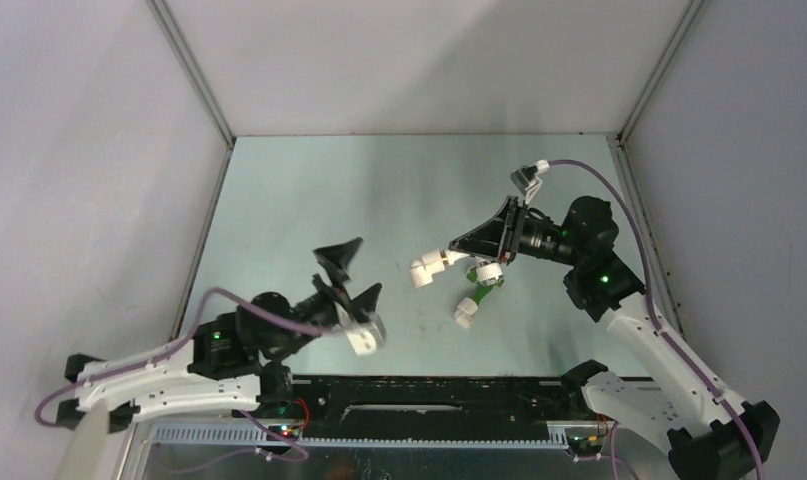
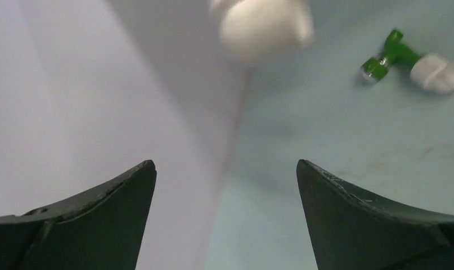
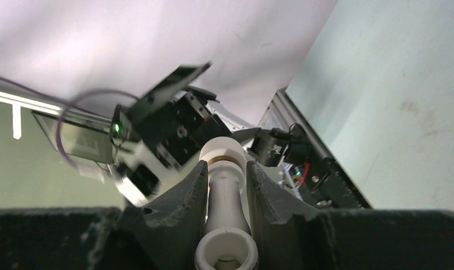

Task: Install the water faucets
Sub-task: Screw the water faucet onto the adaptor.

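The left gripper [image 2: 224,166] is spread wide with nothing in it, while what looks like the white faucet [image 3: 224,194] is clamped in the right gripper [image 3: 226,164] over the middle of the table [image 1: 309,190]. The green faucet [image 2: 394,53] is lying just beside it, joined to a white fitting [image 2: 438,76]. For a clean install the held piece is probably best kept square to its socket and turned gently, so no threads get crossed
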